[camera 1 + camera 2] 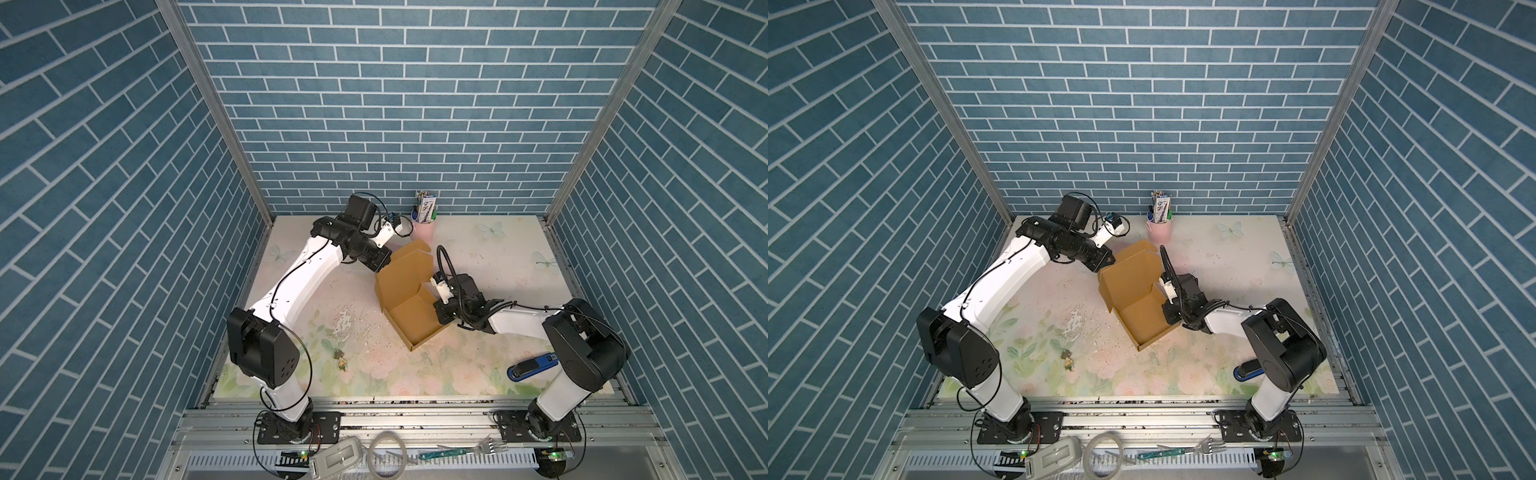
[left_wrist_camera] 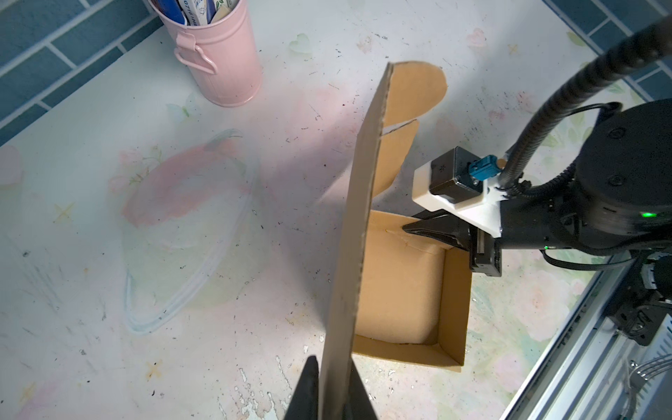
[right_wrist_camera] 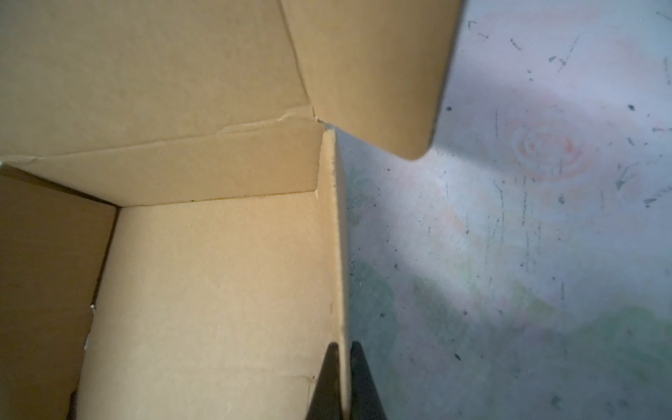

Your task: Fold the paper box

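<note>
Floral surface (image 1: 478,361) carries a brown corrugated cardboard box (image 1: 411,320), lid raised. The wrist views show the left fingers (image 2: 305,396) pinching the lid and the right fingers (image 3: 327,389) pinching a wall.

The paper box (image 1: 409,320) sits central on the table (image 1: 498,257), the cup (image 1: 423,230) behind it at the back edge, the stapler (image 1: 533,367) near the front right corner.

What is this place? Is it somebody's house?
Probably a robot lab booth, not a house: left arm and right arm bolted to a metal rail, blue-brick wall panels and a box on a flowery table.
</note>
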Controlling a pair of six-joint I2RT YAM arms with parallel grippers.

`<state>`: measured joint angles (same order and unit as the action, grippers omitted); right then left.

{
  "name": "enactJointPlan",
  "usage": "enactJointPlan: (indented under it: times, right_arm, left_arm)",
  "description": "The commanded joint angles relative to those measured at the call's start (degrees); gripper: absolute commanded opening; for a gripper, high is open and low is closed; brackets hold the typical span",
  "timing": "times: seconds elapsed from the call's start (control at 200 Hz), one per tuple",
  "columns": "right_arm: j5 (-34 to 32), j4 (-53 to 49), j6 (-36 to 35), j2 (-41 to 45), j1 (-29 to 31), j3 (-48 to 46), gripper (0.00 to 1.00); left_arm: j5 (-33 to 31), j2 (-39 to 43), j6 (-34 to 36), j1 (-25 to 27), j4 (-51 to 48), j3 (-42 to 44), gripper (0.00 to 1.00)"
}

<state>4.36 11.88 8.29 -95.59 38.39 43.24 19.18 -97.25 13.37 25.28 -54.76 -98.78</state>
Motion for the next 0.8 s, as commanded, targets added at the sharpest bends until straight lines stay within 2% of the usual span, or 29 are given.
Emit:
enactJointPlan:
  times: [0.0, 0.125, 0.49, 0.69, 0.795]
  right_arm:
    - [-3.25, 2.72, 1.98, 1.94, 0.48, -1.06, 0.0]
    - [-4.79, 4.18, 3.66, 2.38, 1.05, -2.13, 0.0]
    - [-12.33, 10.26, 7.97, 2.56, 3.95, -5.74, 0.0]
    - [-10.79, 9.45, 7.7, 2.72, 4.15, -4.92, 0.0]
    - [-7.45, 8.56, 7.66, 3.19, 4.02, -3.91, 0.1]
  left_arm:
    - [-1.26, -0.23, -0.08, 0.21, 0.86, 1.05, 0.1]
    - [-1.66, -0.22, -0.24, 0.24, 1.59, 1.31, 0.01]
    - [-0.9, 0.71, -1.68, 1.2, 4.75, 3.3, 0.0]
    - [-0.47, 0.56, -1.6, 2.01, 4.49, 3.38, 0.0]
    - [0.13, 0.85, -1.83, 2.66, 4.58, 3.45, 0.0]
